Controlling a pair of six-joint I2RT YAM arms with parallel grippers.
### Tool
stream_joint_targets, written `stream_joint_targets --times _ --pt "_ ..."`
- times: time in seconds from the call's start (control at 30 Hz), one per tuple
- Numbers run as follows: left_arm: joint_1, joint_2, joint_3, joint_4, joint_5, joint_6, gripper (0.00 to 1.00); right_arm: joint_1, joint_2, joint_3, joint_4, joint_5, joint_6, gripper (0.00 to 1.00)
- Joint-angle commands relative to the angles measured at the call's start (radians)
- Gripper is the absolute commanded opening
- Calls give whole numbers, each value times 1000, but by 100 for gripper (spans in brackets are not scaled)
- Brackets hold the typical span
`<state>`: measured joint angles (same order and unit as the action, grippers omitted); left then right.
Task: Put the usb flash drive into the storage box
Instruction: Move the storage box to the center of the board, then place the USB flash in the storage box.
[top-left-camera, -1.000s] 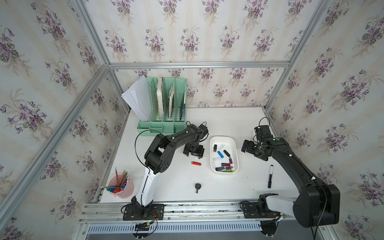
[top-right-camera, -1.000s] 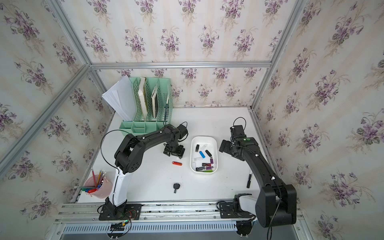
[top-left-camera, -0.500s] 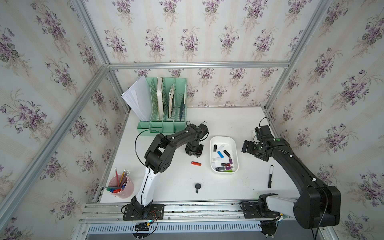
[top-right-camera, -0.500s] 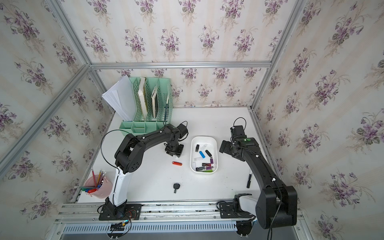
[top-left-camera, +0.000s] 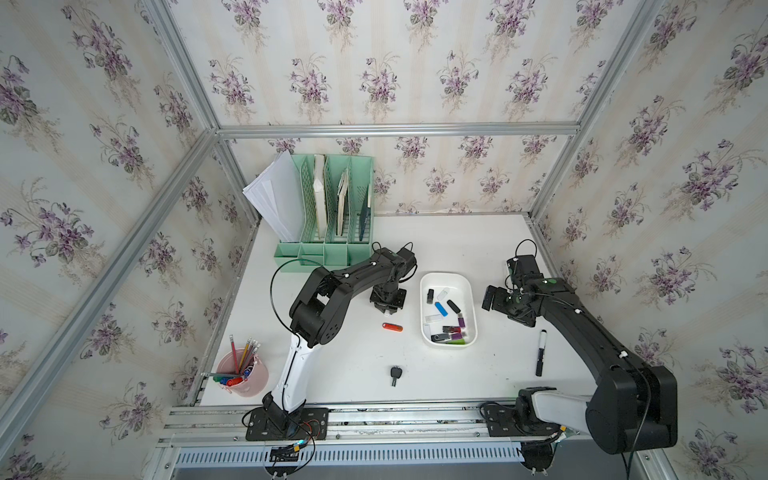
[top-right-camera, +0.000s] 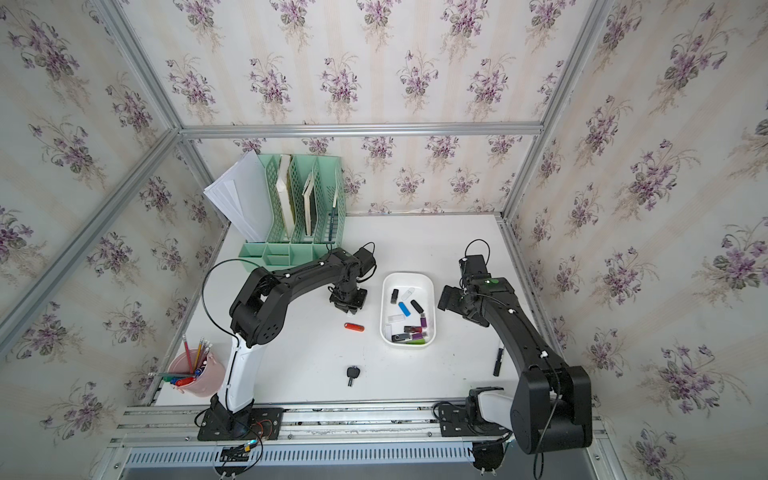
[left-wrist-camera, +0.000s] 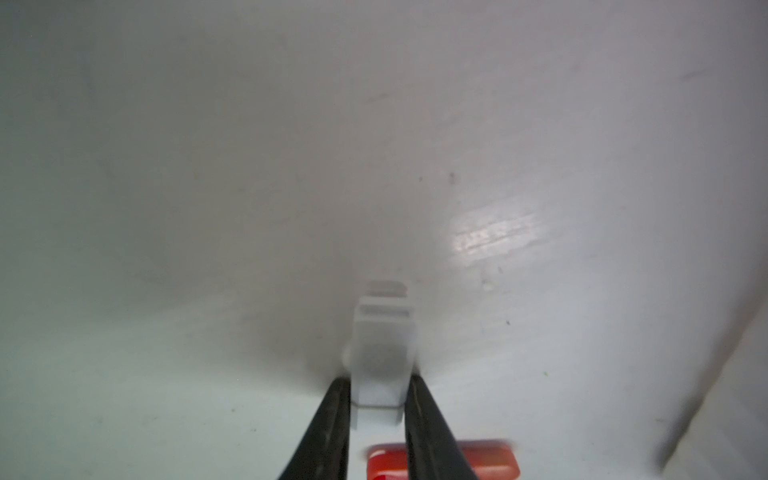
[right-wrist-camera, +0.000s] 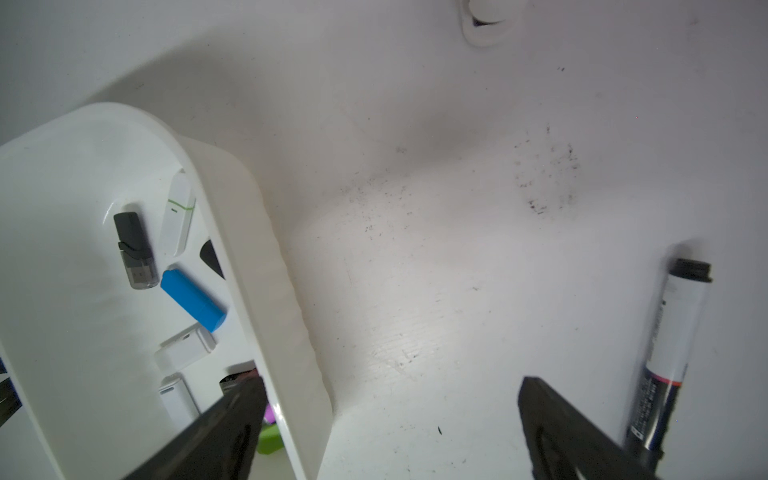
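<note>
In the left wrist view a small white usb flash drive (left-wrist-camera: 380, 357) sits between my left gripper's (left-wrist-camera: 379, 399) two black fingers, which press on both its sides, low over the table. In both top views that gripper (top-left-camera: 388, 306) (top-right-camera: 348, 304) points down just left of the storage box (top-left-camera: 446, 275) (top-right-camera: 407, 275), a shallow white tub holding several drives. A red flash drive (top-left-camera: 392, 327) (left-wrist-camera: 490, 461) lies on the table just in front of it. My right gripper (top-left-camera: 498, 297) (right-wrist-camera: 390, 386) hovers open at the box's right wall (right-wrist-camera: 266, 266), holding nothing.
A mint-green file organizer (top-left-camera: 332, 208) with papers stands at the back left. A pink pencil cup (top-left-camera: 243, 372) is at the front left. A black key (top-left-camera: 395, 374) lies near the front edge. A black marker (top-left-camera: 540, 353) (right-wrist-camera: 673, 345) lies right of the box.
My left gripper's jaws have closed from wide apart onto the white flash drive. The right arm has stayed where it was.
</note>
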<state>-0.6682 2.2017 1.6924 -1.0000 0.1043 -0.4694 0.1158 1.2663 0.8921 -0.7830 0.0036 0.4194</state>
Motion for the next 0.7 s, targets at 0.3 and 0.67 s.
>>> stream_joint_targets --times 0.3,0.67 --pt "9 -48 17 -50 -11 25 25 0 102 -47 47 64 11 100" --pt "24 -118 128 -147 -35 43 25 56 169 -44 27 26 17 99"
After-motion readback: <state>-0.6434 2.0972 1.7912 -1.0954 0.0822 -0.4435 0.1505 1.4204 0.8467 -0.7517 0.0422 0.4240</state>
